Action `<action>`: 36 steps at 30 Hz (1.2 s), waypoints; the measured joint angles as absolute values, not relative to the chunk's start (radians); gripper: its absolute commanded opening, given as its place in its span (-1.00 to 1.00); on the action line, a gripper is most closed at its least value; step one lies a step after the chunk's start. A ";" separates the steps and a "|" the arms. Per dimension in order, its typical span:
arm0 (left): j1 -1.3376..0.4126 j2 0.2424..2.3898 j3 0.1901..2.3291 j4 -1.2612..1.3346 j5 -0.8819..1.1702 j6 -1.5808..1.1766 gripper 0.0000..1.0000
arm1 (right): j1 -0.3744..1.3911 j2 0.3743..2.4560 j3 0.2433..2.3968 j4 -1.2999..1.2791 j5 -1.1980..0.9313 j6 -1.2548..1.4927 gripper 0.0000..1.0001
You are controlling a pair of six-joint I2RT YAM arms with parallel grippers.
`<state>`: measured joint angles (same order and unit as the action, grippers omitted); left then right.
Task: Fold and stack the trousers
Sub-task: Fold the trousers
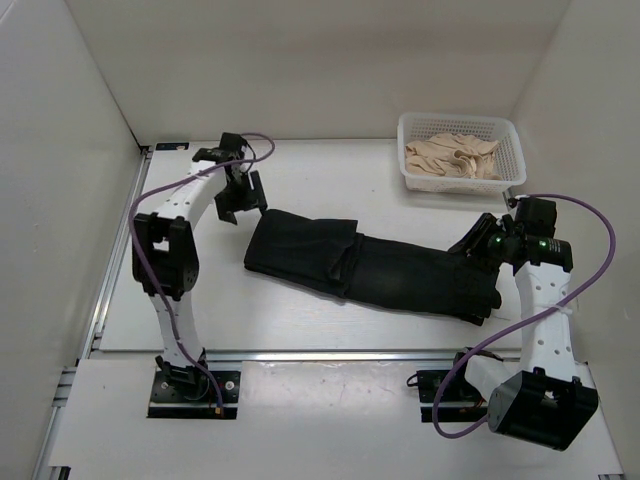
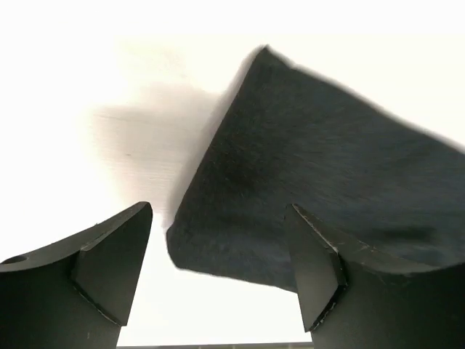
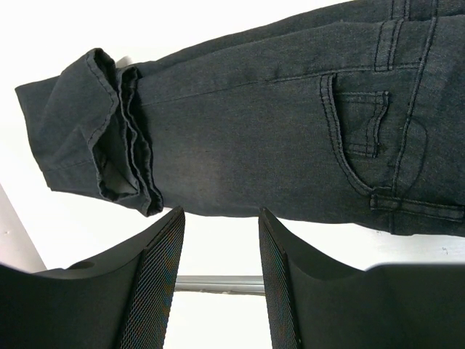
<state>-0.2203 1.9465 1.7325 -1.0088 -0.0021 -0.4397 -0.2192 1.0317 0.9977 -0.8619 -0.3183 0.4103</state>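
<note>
Here the white desk (image 1: 330, 170) carries the long black denim trousers (image 1: 400, 272) across its middle. Their legs are turned back on themselves at the left end, which looks like a fold half done. A white plastic basket (image 1: 512, 165) sits well apart at the far right. The left tool (image 1: 242, 203) hovers just beyond that folded end, jaws parted and empty. The right tool (image 1: 487, 243), over the opposite end, also stands parted with nothing gripped, probably ready for the next fold.
</note>
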 measured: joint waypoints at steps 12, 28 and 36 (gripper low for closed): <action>-0.259 2.066 1.522 -0.940 0.070 -0.450 0.38 | -0.219 1.035 0.998 -0.862 -0.318 0.410 0.01; -0.239 2.064 1.678 -1.054 -0.085 -0.460 -0.79 | -0.219 1.026 0.998 -0.865 -0.333 0.410 0.01; -0.285 1.917 2.000 -1.207 -0.353 -0.457 -0.79 | -0.219 0.979 0.994 -0.868 -0.341 0.411 0.01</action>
<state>-0.2848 1.9167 2.0003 -1.2072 -0.3534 -0.4568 -0.2192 0.9787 0.9939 -0.8680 -0.3412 0.4107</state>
